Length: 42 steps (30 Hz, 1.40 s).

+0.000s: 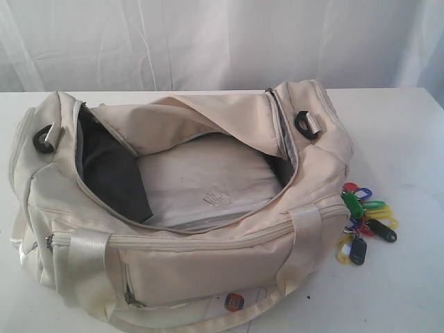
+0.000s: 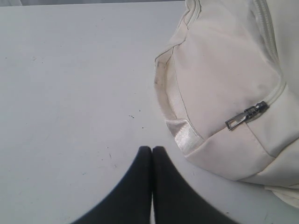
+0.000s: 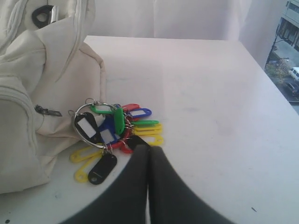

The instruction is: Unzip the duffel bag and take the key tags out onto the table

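Note:
The cream duffel bag [image 1: 173, 208] lies on the white table [image 1: 395, 139] with its top zipper open, showing dark grey lining and a pale floor inside. The key tags [image 1: 363, 220] lie on the table against the bag's right end, a bunch of green, yellow, blue, red and black tags on metal rings. My right gripper [image 3: 149, 149] is shut with nothing in it, its tips just beside the key tags [image 3: 114, 133]. My left gripper [image 2: 152, 149] is shut and empty over bare table, next to the duffel bag's [image 2: 224, 84] end with a side-pocket zipper pull [image 2: 245, 115]. Neither gripper shows in the exterior view.
White curtains [image 1: 208, 41] hang behind the table. A small red and grey tag [image 1: 234, 302] sits at the bag's front lower edge. Black strap rings [image 1: 305, 123] stand at the bag's ends. Bare tabletop [image 3: 210, 93] stretches right of the bag.

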{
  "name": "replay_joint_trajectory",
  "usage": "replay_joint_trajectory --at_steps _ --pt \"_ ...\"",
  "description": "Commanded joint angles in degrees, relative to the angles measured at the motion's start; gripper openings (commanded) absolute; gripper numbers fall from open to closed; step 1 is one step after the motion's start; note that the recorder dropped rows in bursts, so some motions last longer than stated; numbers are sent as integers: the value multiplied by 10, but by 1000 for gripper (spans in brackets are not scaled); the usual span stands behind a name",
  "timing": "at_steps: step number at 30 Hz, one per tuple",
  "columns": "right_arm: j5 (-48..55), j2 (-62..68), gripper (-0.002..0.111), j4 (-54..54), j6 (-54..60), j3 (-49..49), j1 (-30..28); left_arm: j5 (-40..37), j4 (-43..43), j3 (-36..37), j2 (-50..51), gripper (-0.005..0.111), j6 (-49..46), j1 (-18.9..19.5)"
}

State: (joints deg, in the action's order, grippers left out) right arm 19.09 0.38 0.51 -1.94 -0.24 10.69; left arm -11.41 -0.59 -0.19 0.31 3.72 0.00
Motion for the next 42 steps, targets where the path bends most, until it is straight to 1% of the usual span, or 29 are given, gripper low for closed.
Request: replay_joint_trajectory --at_steps 1,6,42 --pt "-14 -4 0 4 -3 2 3 -2 -2 2 -3 0 3 -1" --pt "-13 -4 0 4 -3 2 13 -2 -2 2 -3 0 3 -1" --pt "-12 -4 0 4 -3 2 13 -2 -2 2 -3 0 3 -1"
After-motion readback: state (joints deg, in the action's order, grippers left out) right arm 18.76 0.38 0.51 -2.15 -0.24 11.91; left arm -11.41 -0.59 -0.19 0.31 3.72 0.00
